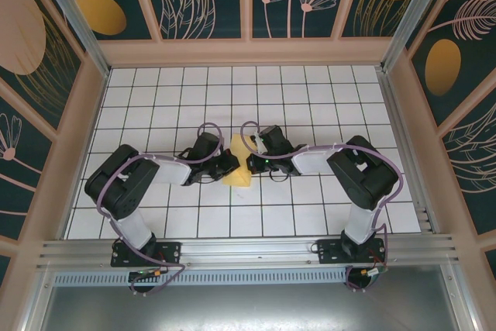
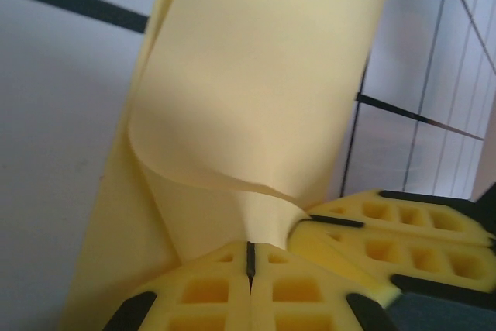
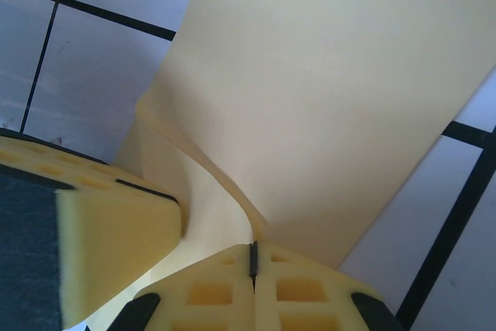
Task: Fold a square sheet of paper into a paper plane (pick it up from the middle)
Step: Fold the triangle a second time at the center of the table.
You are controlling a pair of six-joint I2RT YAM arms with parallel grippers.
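Observation:
The square sheet of paper (image 1: 239, 168) is pale yellow, bent into a curled fold, and held up between both grippers at the middle of the gridded table. My left gripper (image 1: 230, 165) is shut on its lower edge. In the left wrist view its jaws (image 2: 250, 260) meet on the pinched paper (image 2: 256, 75), and the right gripper's fingers (image 2: 403, 226) sit close by on the right. My right gripper (image 1: 253, 162) is shut on the same edge, its jaws (image 3: 253, 257) closed on the sheet (image 3: 333, 75), with a left finger (image 3: 116, 222) alongside. The paper plane is not yet folded.
The white tiled tabletop (image 1: 310, 98) stretches out on all sides of the grippers. Wooden walls with patterned panels (image 1: 248, 48) enclose the back and both sides. An aluminium rail (image 1: 248, 252) carrying both arm bases runs along the near edge.

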